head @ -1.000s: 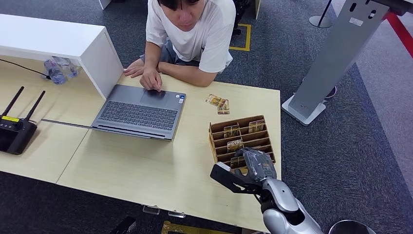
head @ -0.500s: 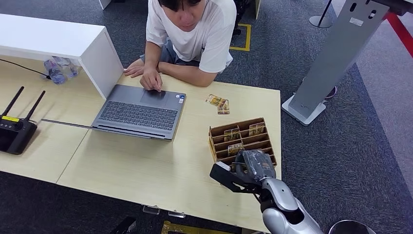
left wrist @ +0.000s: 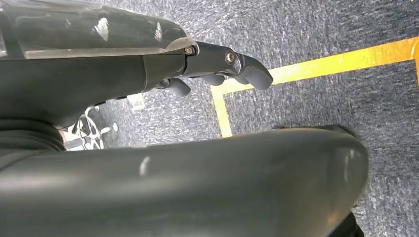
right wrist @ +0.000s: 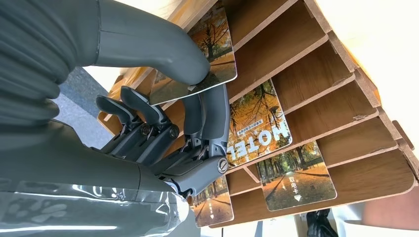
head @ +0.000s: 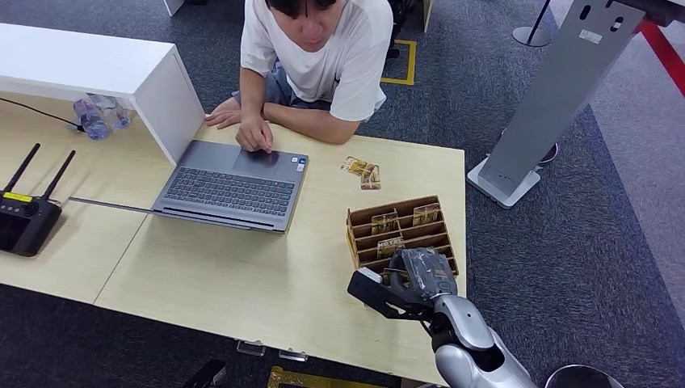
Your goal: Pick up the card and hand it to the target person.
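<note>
Where the pale wooden counter nears its right edge in the head view, the right robot hand sits over the near slots of the brown tiered wooden card rack, across from a person in a white T-shirt leaning by a grey open laptop. Seen from the right wrist, its thumb and fingers pinch a glossy autumn-tree card at the rack's slots (other cards stand in slots beside it). At the left wrist, the left robot hand hangs over grey carpet, fingers curled and holding nothing.
</note>
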`<state>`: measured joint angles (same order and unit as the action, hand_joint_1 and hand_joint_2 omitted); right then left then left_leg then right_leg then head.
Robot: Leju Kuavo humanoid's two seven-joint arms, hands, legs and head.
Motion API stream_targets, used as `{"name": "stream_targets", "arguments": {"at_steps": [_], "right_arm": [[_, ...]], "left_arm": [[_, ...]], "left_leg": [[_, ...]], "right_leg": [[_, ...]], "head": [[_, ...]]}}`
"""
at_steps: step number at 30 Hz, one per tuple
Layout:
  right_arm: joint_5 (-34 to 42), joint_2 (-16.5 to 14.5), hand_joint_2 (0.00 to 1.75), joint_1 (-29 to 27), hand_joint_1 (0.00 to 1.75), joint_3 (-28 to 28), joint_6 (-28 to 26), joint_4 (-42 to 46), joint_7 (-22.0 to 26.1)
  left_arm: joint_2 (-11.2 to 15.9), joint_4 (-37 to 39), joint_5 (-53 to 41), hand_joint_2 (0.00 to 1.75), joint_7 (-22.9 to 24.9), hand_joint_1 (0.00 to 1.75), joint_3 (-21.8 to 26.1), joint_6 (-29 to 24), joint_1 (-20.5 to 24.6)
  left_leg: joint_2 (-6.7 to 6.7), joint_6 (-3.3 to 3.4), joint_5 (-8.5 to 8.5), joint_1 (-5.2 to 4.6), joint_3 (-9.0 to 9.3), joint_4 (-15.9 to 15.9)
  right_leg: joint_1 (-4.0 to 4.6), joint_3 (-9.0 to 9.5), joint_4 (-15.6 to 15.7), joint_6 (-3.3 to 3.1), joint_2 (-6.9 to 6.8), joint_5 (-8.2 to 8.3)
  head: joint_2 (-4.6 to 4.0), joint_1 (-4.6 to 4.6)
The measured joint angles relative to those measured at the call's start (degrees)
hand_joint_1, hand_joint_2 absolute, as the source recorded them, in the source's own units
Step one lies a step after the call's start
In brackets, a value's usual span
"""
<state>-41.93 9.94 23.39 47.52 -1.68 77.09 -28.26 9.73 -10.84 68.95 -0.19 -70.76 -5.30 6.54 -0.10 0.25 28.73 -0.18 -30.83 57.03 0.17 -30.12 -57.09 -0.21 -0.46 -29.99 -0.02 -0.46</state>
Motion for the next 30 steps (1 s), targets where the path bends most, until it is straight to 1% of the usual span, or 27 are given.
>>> {"name": "stream_targets", "arguments": {"at_steps": [5,9,13,16,19,22,26,30], "right_arm": [[-0.2,0.0,1.75,0.0,1.75,0.0,-0.2,0.3,-0.2],[-1.6,0.5,1.75,0.2,1.75,-0.1,-1.0,2.3,-1.6],[-4.7,1.9,1.75,1.1,1.75,-0.8,-2.5,7.3,-3.5],[-6.9,3.0,1.75,2.5,1.75,-1.8,-3.6,12.6,-3.5],[-8.2,3.6,1.75,3.1,1.75,-2.3,-3.9,17.2,-2.6],[-8.4,3.7,1.75,3.2,1.75,-2.4,-4.2,19.8,-1.1],[-7.7,3.5,1.75,3.6,1.75,-2.2,-5.5,20.4,1.5],[-6.4,2.7,1.75,4.1,1.75,-1.7,-8.1,19.1,5.0]], "left_arm": [[0.0,0.0,-0.7,0.0,0.1,0.0,-0.6,-0.5,0.0],[0.1,0.0,0.1,0.0,0.1,0.0,-0.7,-1.3,0.0],[0.2,0.0,0.7,0.0,0.1,0.0,-0.7,-1.8,-0.1],[0.2,0.0,1.2,0.0,0.1,0.0,-0.7,-1.8,-0.2],[0.2,0.0,1.5,0.0,0.0,0.0,-0.7,-1.7,-0.2],[0.2,0.0,1.6,0.0,0.0,0.0,-0.7,-1.6,-0.3],[0.2,0.0,1.7,0.0,0.0,0.0,-0.7,-1.4,-0.2],[0.2,0.0,1.7,0.0,0.0,0.0,-0.7,-1.2,-0.2]], "left_leg": [[0.0,0.0,0.0,0.0,0.0,0.0],[0.0,0.0,-0.01,0.0,0.0,0.0],[0.0,0.0,-0.01,0.0,0.0,0.0],[0.01,0.0,-0.01,0.0,0.0,0.0],[0.0,0.0,-0.01,0.0,0.0,0.0],[0.0,0.0,-0.01,0.0,0.0,0.0],[0.0,0.0,-0.01,0.0,-0.01,0.0],[0.0,0.0,-0.01,0.0,-0.02,0.0]], "right_leg": [[0.0,0.0,0.0,0.0,0.0,0.0],[0.0,0.0,0.0,0.0,0.0,0.0],[0.0,-0.01,0.0,0.0,0.0,0.0],[0.0,-0.01,0.0,0.0,0.01,0.0],[0.0,-0.01,0.0,0.0,0.01,0.0],[0.0,-0.01,0.0,0.0,0.01,0.0],[0.0,-0.01,0.0,0.0,0.0,0.0],[0.0,0.0,0.0,0.0,0.0,0.0]], "head": [[0.0,0.0],[0.0,0.0],[0.0,0.0],[0.0,0.01],[0.0,0.0],[0.0,0.0],[0.0,0.01],[0.0,0.01]]}}
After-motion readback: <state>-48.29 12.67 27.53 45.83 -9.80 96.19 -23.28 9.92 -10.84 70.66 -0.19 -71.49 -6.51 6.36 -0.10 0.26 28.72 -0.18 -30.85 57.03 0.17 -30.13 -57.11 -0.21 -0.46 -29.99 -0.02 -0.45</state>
